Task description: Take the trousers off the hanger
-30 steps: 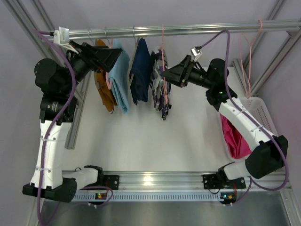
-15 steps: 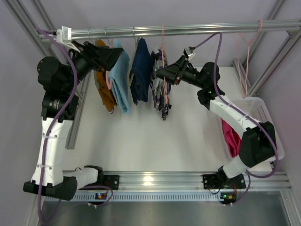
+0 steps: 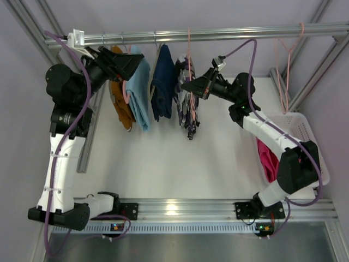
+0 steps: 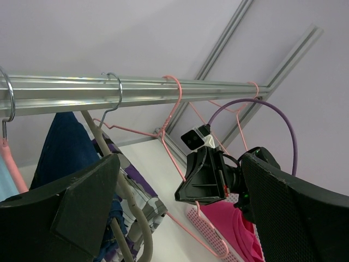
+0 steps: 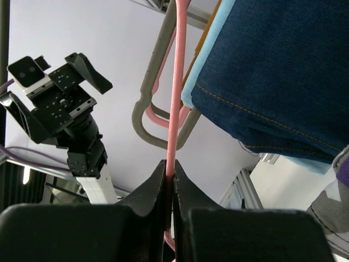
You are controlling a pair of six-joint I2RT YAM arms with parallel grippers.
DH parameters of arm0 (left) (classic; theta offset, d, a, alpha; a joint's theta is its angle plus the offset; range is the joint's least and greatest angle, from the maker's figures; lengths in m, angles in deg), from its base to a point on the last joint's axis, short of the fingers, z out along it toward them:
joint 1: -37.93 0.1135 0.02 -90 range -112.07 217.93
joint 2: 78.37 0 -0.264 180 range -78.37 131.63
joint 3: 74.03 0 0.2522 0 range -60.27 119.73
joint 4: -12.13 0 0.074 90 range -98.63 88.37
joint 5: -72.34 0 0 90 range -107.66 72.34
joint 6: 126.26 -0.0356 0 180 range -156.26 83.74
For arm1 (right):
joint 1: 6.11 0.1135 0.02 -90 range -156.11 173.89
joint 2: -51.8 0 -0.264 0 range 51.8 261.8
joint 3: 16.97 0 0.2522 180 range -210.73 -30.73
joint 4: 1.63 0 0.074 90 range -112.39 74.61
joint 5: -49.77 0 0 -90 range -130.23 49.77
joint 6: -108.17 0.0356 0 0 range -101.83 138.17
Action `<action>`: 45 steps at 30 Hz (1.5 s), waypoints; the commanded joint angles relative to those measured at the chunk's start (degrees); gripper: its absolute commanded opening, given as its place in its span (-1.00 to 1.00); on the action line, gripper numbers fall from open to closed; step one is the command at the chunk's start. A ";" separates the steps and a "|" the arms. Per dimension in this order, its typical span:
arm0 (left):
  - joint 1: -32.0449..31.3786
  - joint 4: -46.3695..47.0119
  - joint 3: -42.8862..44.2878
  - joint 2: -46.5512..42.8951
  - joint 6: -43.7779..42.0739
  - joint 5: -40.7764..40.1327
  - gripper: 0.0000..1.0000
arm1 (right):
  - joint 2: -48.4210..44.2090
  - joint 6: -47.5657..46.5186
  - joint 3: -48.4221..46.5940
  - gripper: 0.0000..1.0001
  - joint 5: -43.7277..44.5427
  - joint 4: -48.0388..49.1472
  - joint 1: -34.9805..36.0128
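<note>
Clamped with right jaws on pink hanger (image 5: 175, 82) carrying patterned trousers, probably steadying it; gaping empty at left jaws.

The left tool (image 4: 180, 161) stood wide open, its two black fingers (image 4: 65, 210) framing the view. Above ran an aluminium rail (image 4: 136, 90). A pink wire hanger (image 4: 173, 139) hooked over it, and the right tool (image 4: 178, 194) had its narrow tip pinched on that wire. A grey hanger (image 4: 128, 196) on a metal hook carried a navy denim garment (image 4: 62, 139), beside the patterned trousers on the pink hanger. Below right, magenta-pink cloth (image 4: 240, 232) lay in a perforated basket (image 4: 203, 224). A purple cable (image 4: 278, 112) arched above the right tool.
</note>
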 commanded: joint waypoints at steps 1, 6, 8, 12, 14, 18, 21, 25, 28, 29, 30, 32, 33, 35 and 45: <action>0.29 3.55 -0.41 0.07 0.74 1.04 0.96 | -3.01 -2.11 -7.69 -1.00 -0.15 7.95 -0.61; 0.29 3.90 -1.03 0.15 1.00 1.21 0.96 | -4.95 -5.88 -10.60 -1.00 -0.42 6.54 -0.78; 0.38 3.90 -1.47 0.07 1.17 1.39 0.96 | -5.30 -6.85 -11.92 -1.00 -0.59 6.63 -0.96; 0.38 4.52 -1.82 0.33 1.88 1.56 0.96 | -5.13 -8.08 -13.85 -1.00 -0.59 6.02 -1.05; 0.38 4.69 -1.73 0.50 2.05 1.92 0.96 | -5.21 -8.96 -14.64 -1.00 -0.77 5.57 -1.31; 0.29 4.69 -1.82 0.50 2.06 2.18 0.95 | -5.56 -9.23 -15.08 -1.00 -0.68 5.13 -2.71; 0.38 5.22 -2.17 0.42 2.66 3.41 0.95 | -6.88 -9.05 -14.56 -1.00 -1.38 4.78 -3.86; 0.29 7.68 -3.31 1.12 5.12 8.84 0.93 | -11.96 -10.54 -10.18 -1.00 -2.26 2.76 -4.39; -0.23 12.51 -4.89 1.82 8.64 14.30 0.91 | -16.18 -12.73 -6.39 -1.00 -2.88 0.57 -4.39; -1.19 12.51 -4.98 2.00 8.82 15.18 0.91 | -17.24 -13.35 -5.51 -1.00 -2.88 -0.83 -4.56; -1.90 12.69 -4.98 2.17 8.47 15.88 0.91 | -18.30 -13.80 -3.85 -1.00 -2.97 -1.45 -4.56; -4.35 12.43 -4.90 2.96 6.47 18.43 0.90 | -21.37 -15.47 -2.61 -1.00 -2.79 -3.73 -4.56; -5.24 11.30 -4.81 3.31 5.75 18.61 0.90 | -22.34 -15.99 -1.13 -1.00 -2.62 -4.18 -4.56; -7.69 11.28 -4.81 4.63 5.57 19.49 0.88 | -24.80 -16.43 1.25 -1.00 -2.35 -6.19 -4.56; -21.14 11.90 -0.68 12.45 9.35 18.79 0.68 | -32.01 -16.34 8.90 -1.00 -0.25 -7.08 -4.47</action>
